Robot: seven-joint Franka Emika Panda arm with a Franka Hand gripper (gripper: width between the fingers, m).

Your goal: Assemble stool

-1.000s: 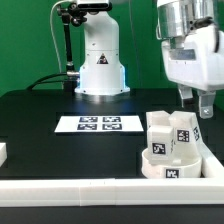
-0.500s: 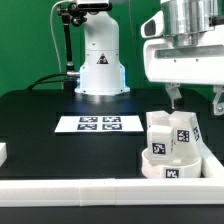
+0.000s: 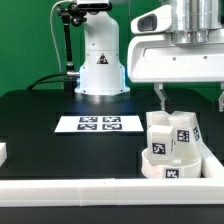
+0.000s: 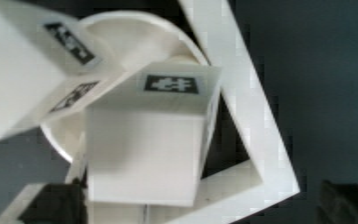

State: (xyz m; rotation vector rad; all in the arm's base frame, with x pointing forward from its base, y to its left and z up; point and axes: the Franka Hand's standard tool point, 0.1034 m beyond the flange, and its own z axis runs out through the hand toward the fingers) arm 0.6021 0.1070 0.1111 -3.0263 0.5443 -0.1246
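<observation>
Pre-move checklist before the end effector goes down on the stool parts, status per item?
1. End effector open: ok, fingers spread apart.
2. End effector empty: ok, nothing between the fingers.
3. End effector above the small white rectangular tagged leg blocks: ok, it hangs over them with a gap.
4. Leg blocks sitting on the white round plastic disc seat: ok, three stand on it close together.
5. Seat against the white raised wall: ok in the wrist view, seat in the corner.
6. Sockets visible: cannot tell.
</observation>
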